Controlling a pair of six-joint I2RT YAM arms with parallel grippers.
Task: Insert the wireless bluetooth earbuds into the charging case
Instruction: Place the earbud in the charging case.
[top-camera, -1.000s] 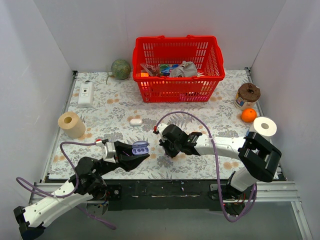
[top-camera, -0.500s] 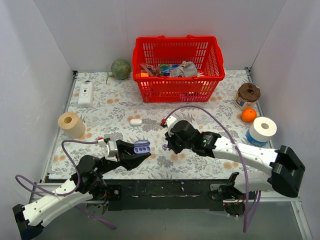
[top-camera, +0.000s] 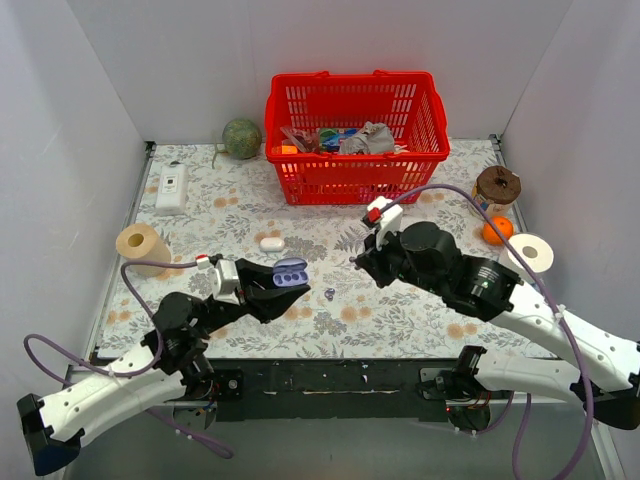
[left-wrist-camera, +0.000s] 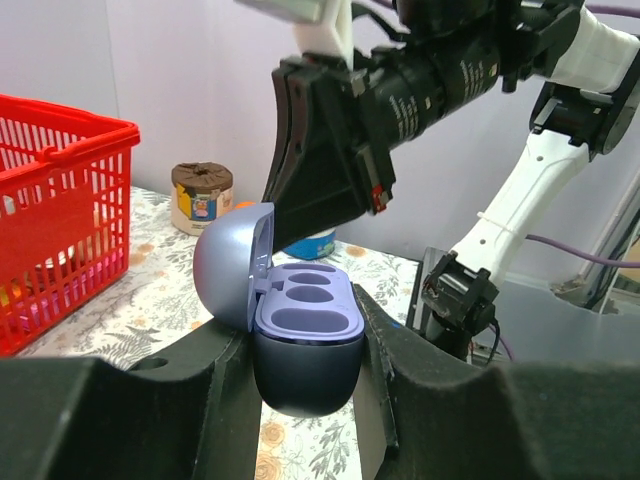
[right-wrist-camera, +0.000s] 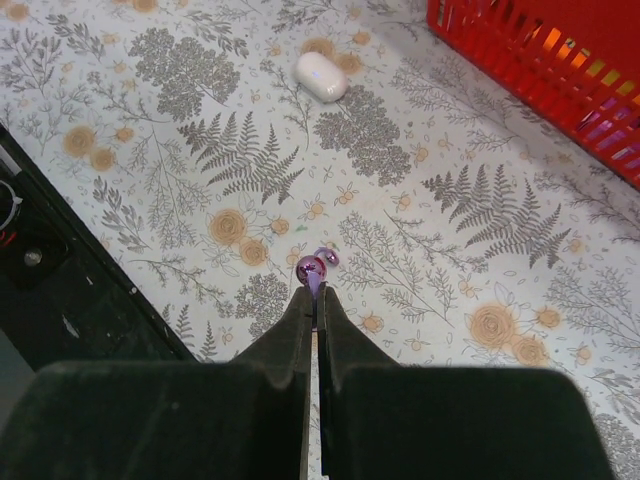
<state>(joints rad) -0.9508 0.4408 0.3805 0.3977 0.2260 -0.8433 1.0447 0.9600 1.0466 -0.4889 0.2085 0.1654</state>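
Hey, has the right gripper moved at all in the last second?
Yes. In the top view the right gripper has shifted up and to the right, closer to the red basket.

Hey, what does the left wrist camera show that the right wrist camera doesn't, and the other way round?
Only left wrist: the open lavender glossy oval charging case, both wells empty, clamped in the left gripper, and a brown-lidded jar. Only right wrist: a tiny dark purple glossy earbud, apparently pinched in the shut right gripper, and a white oval pebble-like object. Both: that right gripper, the red plastic basket, the floral tablecloth.
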